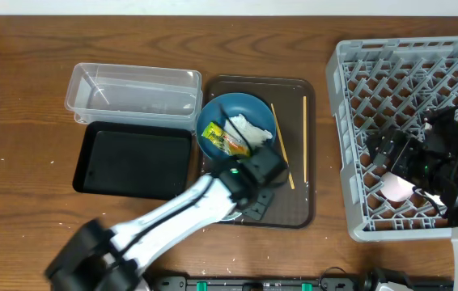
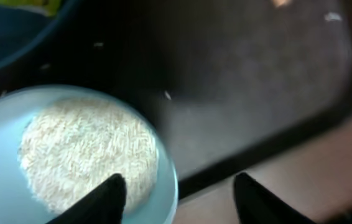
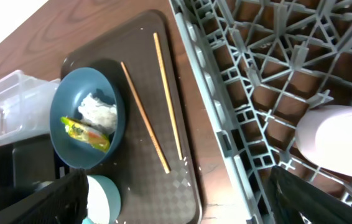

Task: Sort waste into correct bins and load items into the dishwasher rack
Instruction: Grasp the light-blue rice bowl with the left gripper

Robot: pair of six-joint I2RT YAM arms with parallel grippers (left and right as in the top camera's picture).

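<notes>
The light-blue bowl holds white rice and stands on the brown tray's near side; it also shows in the right wrist view. My left gripper is open, one finger over the rice and the other outside the rim; overhead it hides the bowl. The dark-blue bowl holds the yellow-green wrapper and the white tissue. Two chopsticks lie to its right. My right gripper is open above the grey rack, beside the pink cup. No white cup is in view.
The clear tub and the black tray lie left of the brown serving tray. Loose rice grains dot the tray floor. The rack's near wall stands between the tray and the pink cup.
</notes>
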